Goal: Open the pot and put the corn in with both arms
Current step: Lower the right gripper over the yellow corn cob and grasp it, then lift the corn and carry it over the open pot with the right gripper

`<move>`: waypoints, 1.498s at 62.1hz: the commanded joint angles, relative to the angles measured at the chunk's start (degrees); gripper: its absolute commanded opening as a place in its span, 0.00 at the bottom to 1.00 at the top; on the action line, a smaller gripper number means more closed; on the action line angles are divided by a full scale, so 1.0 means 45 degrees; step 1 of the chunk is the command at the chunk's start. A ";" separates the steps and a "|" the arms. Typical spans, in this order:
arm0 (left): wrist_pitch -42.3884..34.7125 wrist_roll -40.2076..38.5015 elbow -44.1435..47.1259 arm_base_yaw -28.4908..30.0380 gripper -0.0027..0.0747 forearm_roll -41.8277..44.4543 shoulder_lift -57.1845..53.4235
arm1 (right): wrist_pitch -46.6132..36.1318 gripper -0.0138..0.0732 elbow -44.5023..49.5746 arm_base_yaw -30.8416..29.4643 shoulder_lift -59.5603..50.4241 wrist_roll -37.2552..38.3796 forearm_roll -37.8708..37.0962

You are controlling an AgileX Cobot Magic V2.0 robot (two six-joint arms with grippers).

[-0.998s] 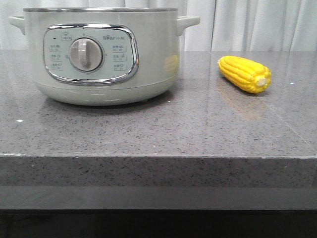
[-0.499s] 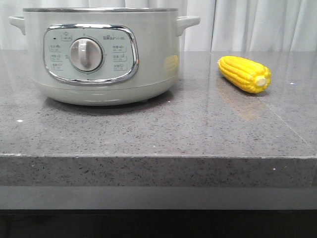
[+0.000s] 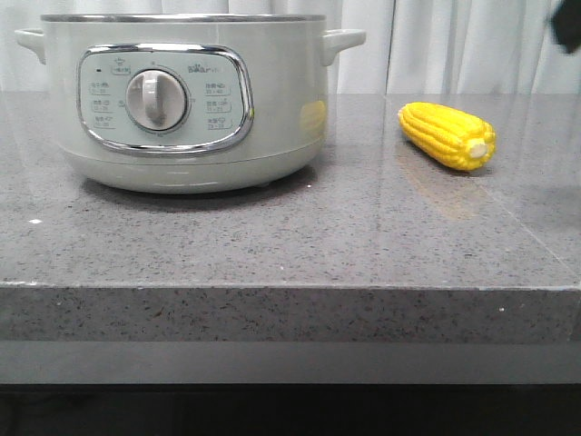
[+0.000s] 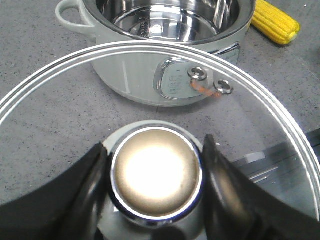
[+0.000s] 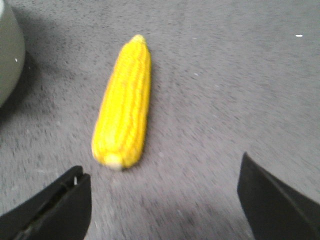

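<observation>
Pot (image 3: pixel 186 100) sits on the left part of my grey speckled table (image 3: pixel 363 236), panel w/ dial (image 3: pixel 157 100) facing front cam, two small side handles showing. From left wrist cam I see the pot is open: bare steel bowl inside, nothing in it that I can see. My left hand (image 4: pixel 156 172) holds the glass lid (image 4: pixel 240 100) by its round metal knob (image 4: pixel 157 176), one dark finger (image 4: pixel 90 185) on each side of the knob, pressed against it. Lid is off the pot, held on the panel side of it; pot body shows thru the glass. Steel rim runs round the lid; two small metal fittings w/ an orange bit sit on the glass.

Corn (image 3: pixel 448 135) lies flat on the table right of the pot, well apart from it, pale stub end toward front cam and slightly right. Its yellow reflection shows on the pot wall.

Right hand (image 5: pixel 160 200) hangs over the table just short of the stub end, spread wide, holding nothing, not touching the cob; right wrist pic is a bit blurred. On front cam only a dark bit of right arm (image 3: pixel 569 27) shows at upper right edge.
</observation>
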 commanded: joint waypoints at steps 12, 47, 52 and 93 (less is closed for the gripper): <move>-0.1892 -0.0153 -0.0480 -0.0024 0.27 -0.0127 -0.0007 | 0.1949 0.89 -0.5079 0.0095 0.4642 -0.0209 0.1226; -0.1892 -0.0153 -0.0480 -0.0024 0.27 -0.0127 -0.0007 | 0.3213 0.85 -0.7387 0.0095 0.7574 -0.1222 0.2339; -0.1892 -0.0153 -0.0480 -0.0024 0.27 -0.0127 -0.0007 | 0.3249 0.72 -0.7387 0.0095 0.7602 -0.1222 0.2339; -0.2000 -0.0153 -0.0480 -0.0024 0.27 -0.0127 -0.0007 | 0.3413 0.47 -0.8876 0.0216 0.5173 -0.1222 0.2448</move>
